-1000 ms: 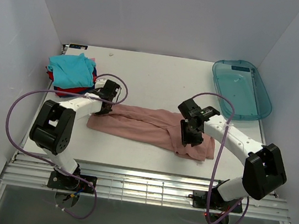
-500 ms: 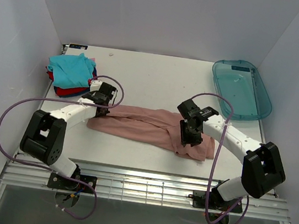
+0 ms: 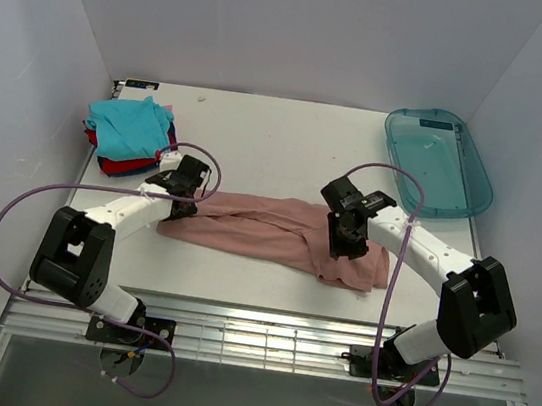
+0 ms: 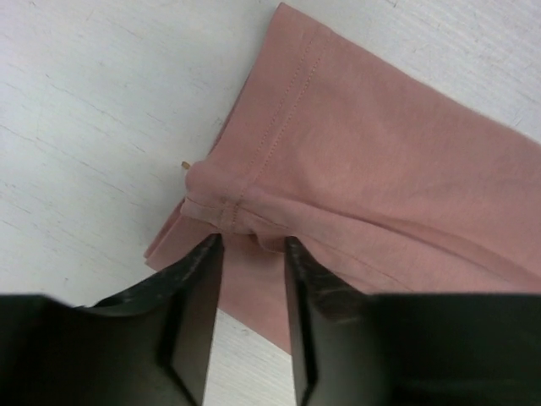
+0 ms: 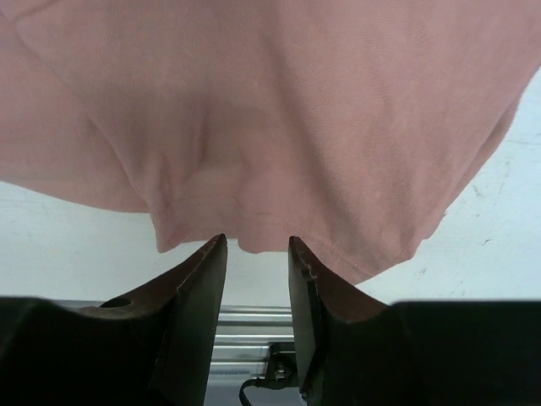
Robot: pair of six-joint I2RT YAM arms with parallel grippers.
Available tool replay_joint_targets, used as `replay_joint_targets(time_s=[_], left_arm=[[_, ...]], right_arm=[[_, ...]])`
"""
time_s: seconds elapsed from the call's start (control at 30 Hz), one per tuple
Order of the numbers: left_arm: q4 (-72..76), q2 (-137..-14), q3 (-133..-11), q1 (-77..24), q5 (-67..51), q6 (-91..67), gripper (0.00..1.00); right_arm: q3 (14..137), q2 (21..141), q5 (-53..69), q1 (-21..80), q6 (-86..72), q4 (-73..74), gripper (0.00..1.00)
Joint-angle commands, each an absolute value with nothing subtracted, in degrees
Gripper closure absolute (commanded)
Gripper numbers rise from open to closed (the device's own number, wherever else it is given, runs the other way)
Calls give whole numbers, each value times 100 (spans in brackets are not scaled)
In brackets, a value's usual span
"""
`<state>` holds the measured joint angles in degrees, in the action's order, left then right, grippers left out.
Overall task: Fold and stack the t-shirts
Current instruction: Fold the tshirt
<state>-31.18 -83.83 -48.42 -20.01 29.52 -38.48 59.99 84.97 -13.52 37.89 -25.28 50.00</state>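
Observation:
The dusty-pink t-shirt (image 3: 267, 228) lies folded into a long band across the table's near middle. My left gripper (image 3: 184, 209) hovers over the band's left end, open, with the sleeve hem (image 4: 245, 182) just past its fingertips (image 4: 207, 254) and no cloth pinched. At the wider right end, my right gripper (image 3: 346, 246) is open too, its tips at the shirt's near hem (image 5: 258, 241). A stack of folded t-shirts, teal (image 3: 128, 124) over red (image 3: 127, 163), sits at the back left.
A translucent blue-green plastic tray (image 3: 437, 158) lies at the back right corner. White walls close in the left, right and back. Metal rails (image 3: 261, 343) run along the table's near edge, by the arm bases.
My left gripper has opened and let go of the pink shirt's left end, which now lies flat. The right gripper has shifted slightly back, still open.

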Motion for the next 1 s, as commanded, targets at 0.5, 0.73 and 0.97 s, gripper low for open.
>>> replay_joint_targets(time_s=[0.5,0.73,0.97], left_arm=[[-2786,-9042,-5801,-2021,3323,-3542,84],[-2777,-9272,-5458,-2022,3094,-3902,95],[-2891,-9623,-5326,-1978,3190,-4042,95]], right_arm=[[6443,9562,-1916,2725,-2417,3920,92],[6082,9755,-1802,2496,-2452,3920,92],[5775,9975,-1679,2347,-2329,3990,92]])
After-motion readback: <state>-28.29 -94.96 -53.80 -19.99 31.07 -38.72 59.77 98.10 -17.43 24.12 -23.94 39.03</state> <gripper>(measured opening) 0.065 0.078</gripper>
